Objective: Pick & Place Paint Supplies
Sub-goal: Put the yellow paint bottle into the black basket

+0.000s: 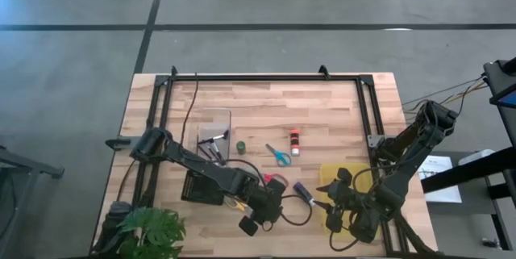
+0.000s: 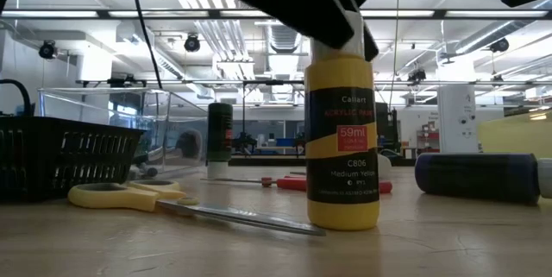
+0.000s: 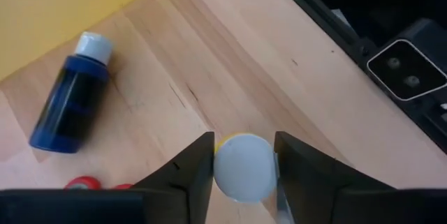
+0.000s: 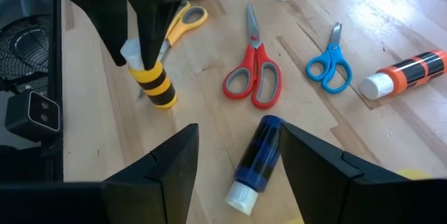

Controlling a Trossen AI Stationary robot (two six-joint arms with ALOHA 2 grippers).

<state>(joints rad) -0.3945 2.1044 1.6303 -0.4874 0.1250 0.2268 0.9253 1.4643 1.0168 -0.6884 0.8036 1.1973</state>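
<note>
The left gripper point(image 3: 243, 175) stands over the upright yellow paint bottle point(image 2: 342, 139) near the bench's point(image 1: 339, 114) front edge, its fingers point(image 3: 188, 175) at either side of the white cap, touching or nearly so; a firm grip cannot be told. The right gripper point(image 4: 237, 161) hangs half open and empty above the blue bottle point(image 4: 255, 158), which lies on its side. Red scissors point(image 4: 253, 70), blue scissors point(image 4: 330, 63) and yellow scissors point(image 4: 178, 21) lie flat nearby.
</note>
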